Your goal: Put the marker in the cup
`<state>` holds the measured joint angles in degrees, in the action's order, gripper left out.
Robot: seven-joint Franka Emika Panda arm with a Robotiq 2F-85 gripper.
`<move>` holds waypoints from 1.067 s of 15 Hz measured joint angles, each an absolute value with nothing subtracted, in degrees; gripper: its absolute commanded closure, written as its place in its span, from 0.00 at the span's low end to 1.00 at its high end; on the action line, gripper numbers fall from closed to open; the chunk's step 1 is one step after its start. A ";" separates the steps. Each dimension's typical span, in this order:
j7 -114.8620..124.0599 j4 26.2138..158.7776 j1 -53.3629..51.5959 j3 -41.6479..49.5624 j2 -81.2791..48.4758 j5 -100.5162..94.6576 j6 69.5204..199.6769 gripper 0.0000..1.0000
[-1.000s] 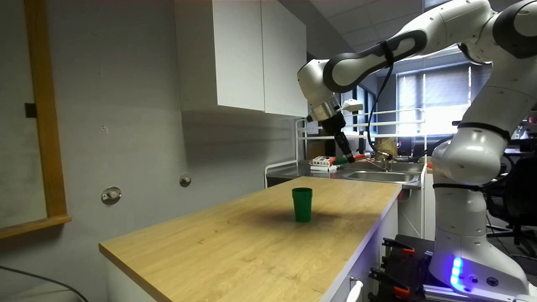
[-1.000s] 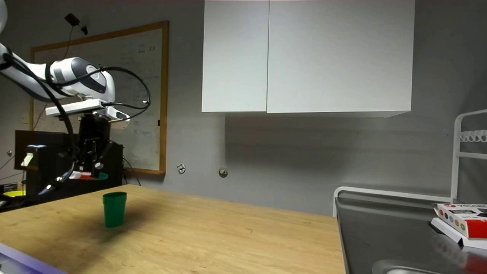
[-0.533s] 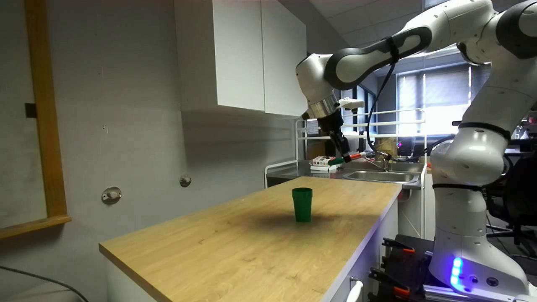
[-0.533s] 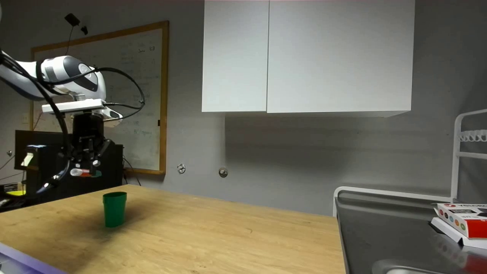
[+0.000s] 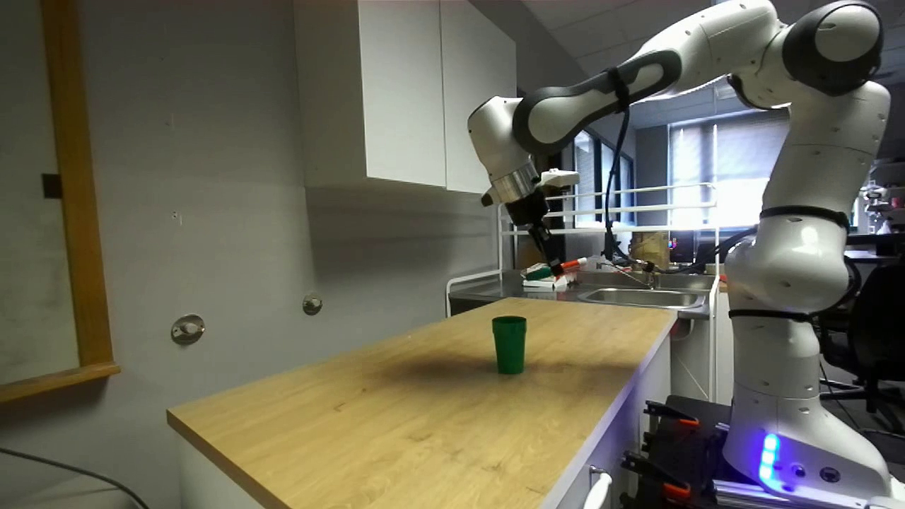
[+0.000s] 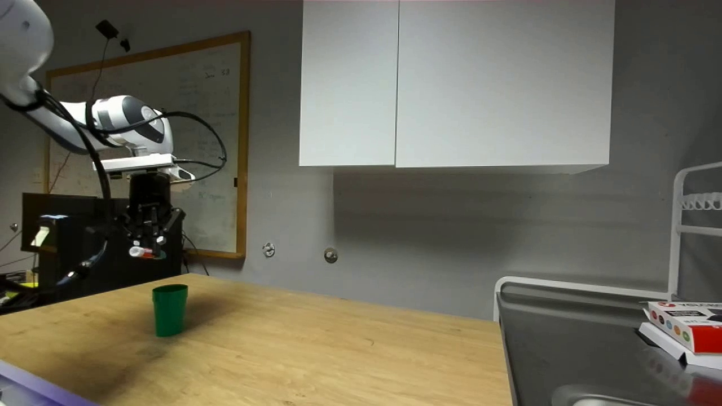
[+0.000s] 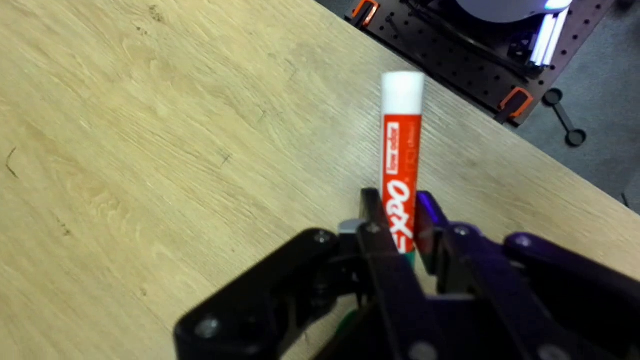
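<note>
The marker (image 7: 401, 160) has a white end, a red barrel with white lettering and a green end. My gripper (image 7: 399, 200) is shut on it, with a finger on each side near the green end, most of which the fingers hide. The marker (image 5: 573, 262) lies roughly crosswise in the gripper (image 5: 556, 268), well above the counter. The green cup (image 5: 509, 345) stands upright on the wooden counter. In an exterior view, the gripper (image 6: 151, 251) is above and slightly left of the cup (image 6: 169, 311). A sliver of the cup (image 7: 345, 322) shows behind the gripper in the wrist view.
The wooden counter (image 5: 396, 410) ends at a metal sink (image 5: 640, 297). White wall cabinets (image 6: 451, 84) hang above the counter. Boxes (image 6: 685, 327) lie beside the sink. A white rack (image 6: 674, 237) stands there too. The robot's base (image 5: 806, 438) is beside the counter.
The gripper, with the marker still in it, has moved left in an exterior view where the sink shows, and ends slightly right in the view with the whiteboard. The cup has not moved.
</note>
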<state>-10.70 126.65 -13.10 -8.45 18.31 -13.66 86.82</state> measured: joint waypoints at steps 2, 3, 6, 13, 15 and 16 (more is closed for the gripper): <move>-10.40 123.43 -13.01 -8.59 13.50 -13.72 86.49 0.94; -9.98 121.86 -12.98 -8.73 11.11 -13.85 86.05 0.94; -7.82 117.32 -12.98 -9.53 4.21 -14.78 83.34 0.94; -4.15 108.65 -13.20 -10.28 -7.50 -16.73 74.86 0.94; -3.75 106.67 -13.20 -10.27 -9.62 -16.91 72.49 0.94; -3.59 105.79 -13.20 -10.27 -10.51 -17.02 71.40 0.94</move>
<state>-3.59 105.79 -13.20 -10.27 -10.51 -17.02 71.40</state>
